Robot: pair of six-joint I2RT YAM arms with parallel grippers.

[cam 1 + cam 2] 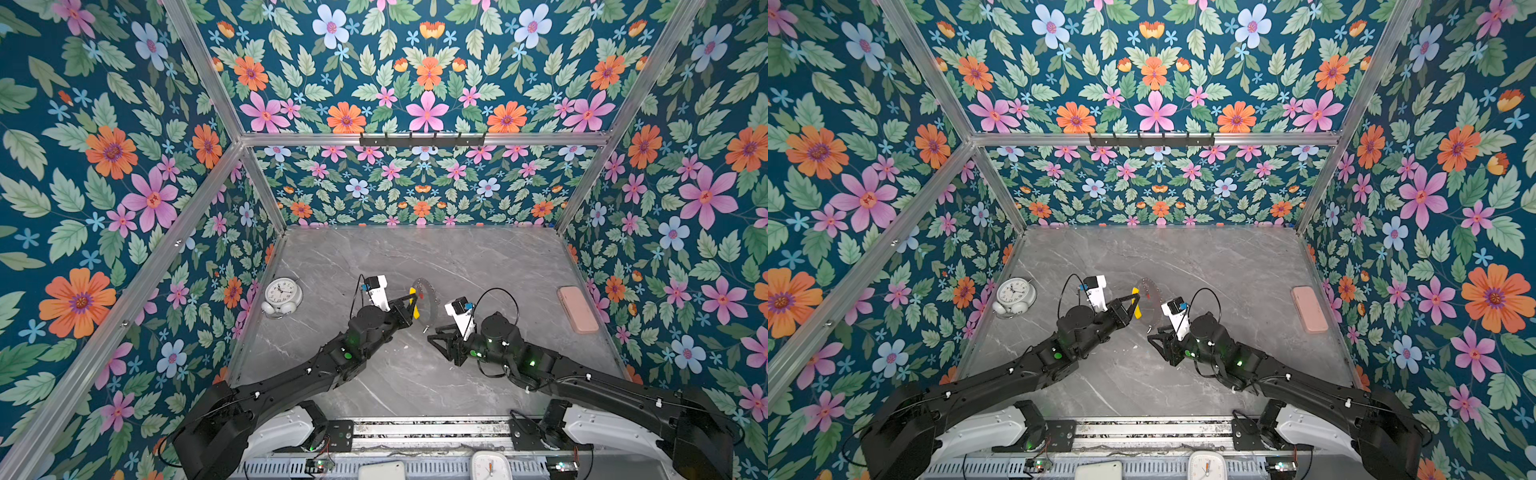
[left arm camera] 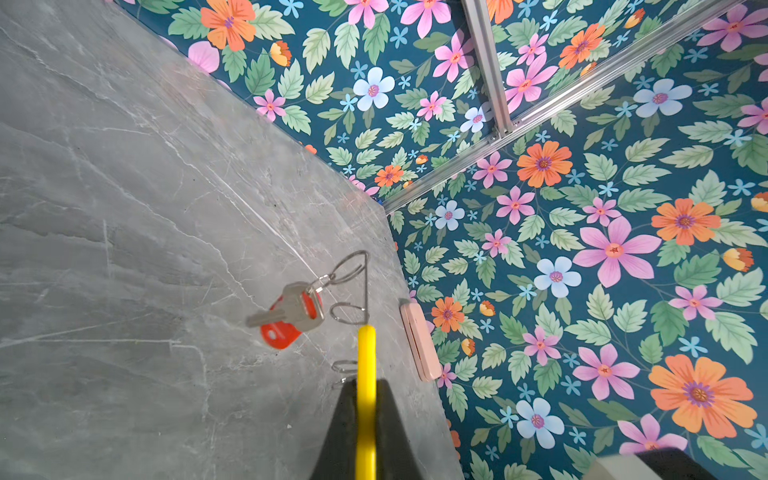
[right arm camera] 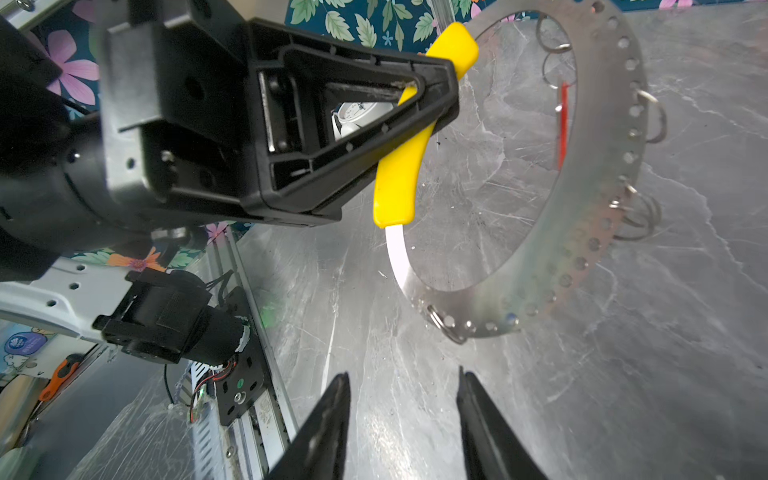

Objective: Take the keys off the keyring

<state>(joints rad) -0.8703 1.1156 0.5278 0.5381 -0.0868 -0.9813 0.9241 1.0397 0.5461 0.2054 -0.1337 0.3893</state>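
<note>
The keyring (image 3: 623,158) is a flat grey hoop with a row of holes, held upright above the marble table. My left gripper (image 2: 365,384) is shut on its yellow sleeve (image 2: 366,361); both top views show this grip (image 1: 411,300) (image 1: 1133,298). A silver key with a red tag (image 2: 291,316) hangs from a split ring on the hoop's far arc. Bare split rings (image 3: 442,328) dangle elsewhere on it. My right gripper (image 3: 403,378) is open and empty, a little short of the hoop's lower edge (image 1: 433,333).
A white alarm clock (image 1: 282,295) lies at the table's left edge. A pink case (image 1: 577,309) lies by the right wall. Floral walls close in three sides, and a metal rail (image 1: 428,430) runs along the front.
</note>
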